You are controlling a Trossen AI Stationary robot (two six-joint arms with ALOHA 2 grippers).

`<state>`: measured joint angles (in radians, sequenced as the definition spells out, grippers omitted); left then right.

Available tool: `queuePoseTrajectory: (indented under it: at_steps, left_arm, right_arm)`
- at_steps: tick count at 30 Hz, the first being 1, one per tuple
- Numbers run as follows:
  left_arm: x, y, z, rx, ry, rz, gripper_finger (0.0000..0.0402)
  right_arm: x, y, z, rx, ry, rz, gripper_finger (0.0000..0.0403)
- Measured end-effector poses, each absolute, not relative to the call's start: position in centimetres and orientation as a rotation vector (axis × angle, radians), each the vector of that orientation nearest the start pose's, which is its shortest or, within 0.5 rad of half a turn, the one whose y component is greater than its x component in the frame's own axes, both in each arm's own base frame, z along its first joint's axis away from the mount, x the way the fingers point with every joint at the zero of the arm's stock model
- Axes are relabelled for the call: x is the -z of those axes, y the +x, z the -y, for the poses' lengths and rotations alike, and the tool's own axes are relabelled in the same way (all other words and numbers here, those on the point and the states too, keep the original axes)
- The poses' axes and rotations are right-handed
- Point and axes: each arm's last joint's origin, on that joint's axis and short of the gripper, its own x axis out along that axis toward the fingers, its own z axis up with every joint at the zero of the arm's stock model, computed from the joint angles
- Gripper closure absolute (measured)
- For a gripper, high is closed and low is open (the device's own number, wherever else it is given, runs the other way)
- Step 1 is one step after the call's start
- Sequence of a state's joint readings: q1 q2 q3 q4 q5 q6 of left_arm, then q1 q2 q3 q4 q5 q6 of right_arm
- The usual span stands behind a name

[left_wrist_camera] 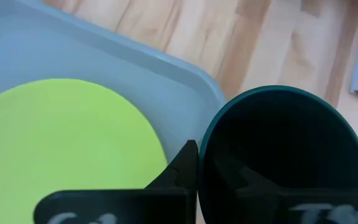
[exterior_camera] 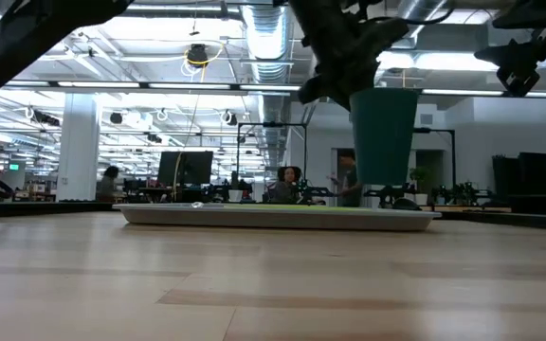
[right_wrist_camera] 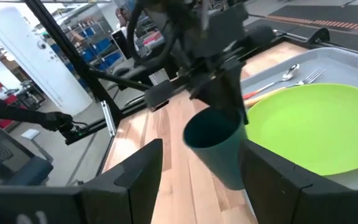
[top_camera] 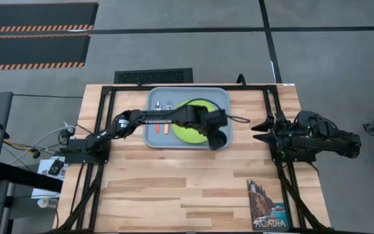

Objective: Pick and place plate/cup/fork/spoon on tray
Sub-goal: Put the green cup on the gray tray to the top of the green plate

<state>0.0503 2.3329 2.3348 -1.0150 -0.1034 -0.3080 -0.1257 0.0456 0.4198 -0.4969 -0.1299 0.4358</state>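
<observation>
Carrying the cup (right_wrist_camera: 215, 149), the left hand (top_camera: 218, 140) grips its rim, aloft over the tray (top_camera: 223, 97) corner beside the plate (top_camera: 188, 132). Advise lowering upright onto bare tray floor before releasing. Right hand (top_camera: 257, 128) waits apart, fingers spread.

Open-plan lab, exposed ceiling ducts (exterior_camera: 263, 33), monitor desks (exterior_camera: 183, 170), storage shelving (right_wrist_camera: 98, 46)

Two dark, black-cabled arms (top_camera: 154, 120)
</observation>
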Motion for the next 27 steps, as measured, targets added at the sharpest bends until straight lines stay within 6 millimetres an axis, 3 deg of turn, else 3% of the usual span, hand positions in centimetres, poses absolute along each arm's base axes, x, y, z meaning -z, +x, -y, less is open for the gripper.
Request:
queuePoseTrajectory:
  at_steps: [8, 22, 27]
  left_arm:
    - [-27.6, 49.5, -8.4, -0.400, -0.291, -0.917, 0.0401]
    - [-29.8, 50.2, -17.3, -0.522, -0.370, -0.503, 0.0401]
    - [-30.1, 49.5, -19.6, -0.562, -0.391, -0.460, 0.0401]
  right_arm:
    - [-24.9, 5.8, 0.4, 0.023, 0.451, -0.121, 0.0170]
    - [-24.8, 5.8, 0.4, 0.026, 0.453, -0.135, 0.0170]
    - [-24.7, 5.8, 0.4, 0.027, 0.453, -0.141, 0.0170]
